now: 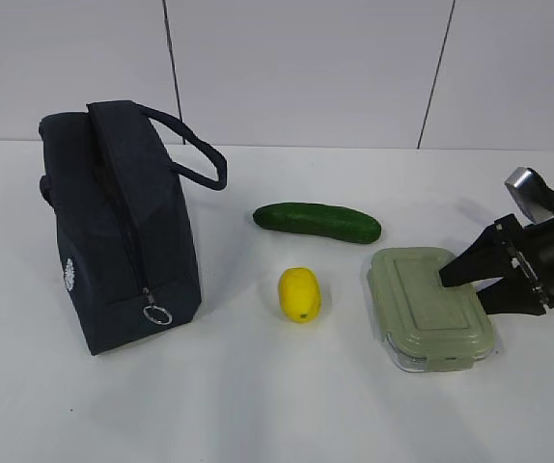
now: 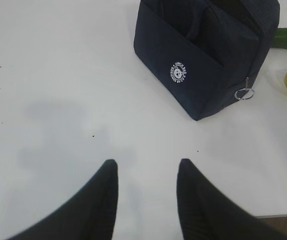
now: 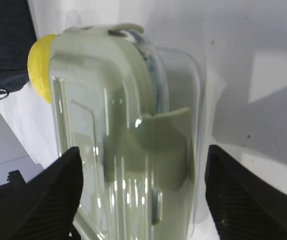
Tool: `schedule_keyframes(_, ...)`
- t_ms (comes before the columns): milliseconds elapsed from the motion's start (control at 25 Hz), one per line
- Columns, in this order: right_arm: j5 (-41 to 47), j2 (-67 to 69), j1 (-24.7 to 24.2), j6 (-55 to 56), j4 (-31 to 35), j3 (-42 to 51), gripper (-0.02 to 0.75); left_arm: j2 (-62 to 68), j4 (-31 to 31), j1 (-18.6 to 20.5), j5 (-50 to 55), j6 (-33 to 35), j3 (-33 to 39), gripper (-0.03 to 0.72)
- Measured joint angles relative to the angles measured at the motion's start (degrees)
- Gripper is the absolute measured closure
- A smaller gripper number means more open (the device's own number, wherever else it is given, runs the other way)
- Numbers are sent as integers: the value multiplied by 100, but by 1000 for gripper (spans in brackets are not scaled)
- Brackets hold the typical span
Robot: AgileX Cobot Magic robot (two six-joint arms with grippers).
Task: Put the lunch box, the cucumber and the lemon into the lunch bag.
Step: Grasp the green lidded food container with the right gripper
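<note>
The lunch box [image 1: 429, 307], clear with a sage-green lid, lies flat at the right. My right gripper [image 1: 462, 291] reaches in from the right edge, open, its jaws at the box's right side. In the right wrist view the lunch box [image 3: 128, 125] fills the gap of the right gripper [image 3: 143, 152], with a slim gap only at the right finger. The lemon [image 1: 299, 294] sits mid-table and the cucumber [image 1: 318, 221] lies behind it. The navy lunch bag [image 1: 127, 231] stands at the left. My left gripper [image 2: 147, 162] hangs open over bare table, short of the lunch bag [image 2: 203, 55].
A metal ring pull [image 1: 157, 313] hangs at the bag's lower front corner, and a loop handle [image 1: 200, 154] sticks out toward the cucumber. White tabletop [image 1: 258, 405] stretches in front of the objects. A tiled wall stands behind the table.
</note>
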Motion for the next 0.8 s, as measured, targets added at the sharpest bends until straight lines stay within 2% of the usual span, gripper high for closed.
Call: schedule_keyframes(800, 15, 285, 0, 0, 131, -221, 149, 0, 0, 0, 0, 0, 0, 412)
